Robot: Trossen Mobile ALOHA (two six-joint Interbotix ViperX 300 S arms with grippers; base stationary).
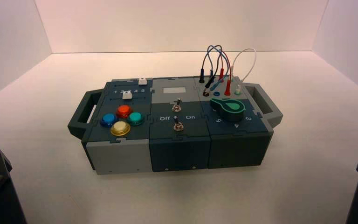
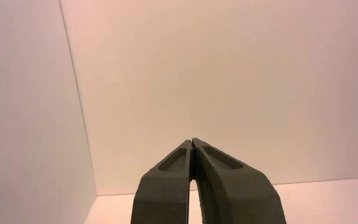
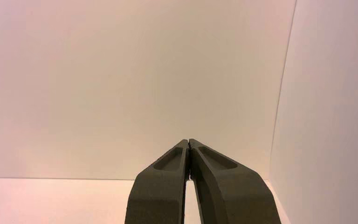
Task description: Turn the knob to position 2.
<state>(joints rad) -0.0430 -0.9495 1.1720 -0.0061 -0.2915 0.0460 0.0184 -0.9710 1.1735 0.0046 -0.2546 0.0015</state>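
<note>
knob well apart from left gripper, right gripper; both closed, empty.

green dial knob | lighter teardrop top | box's right-hand panel | beside white digits

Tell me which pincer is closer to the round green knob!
Right. The right pincer waits off past the box's right side, nearer the knob; the left pincer waits beyond its left side.

White-walled robot test booth holding a switch box.
</note>
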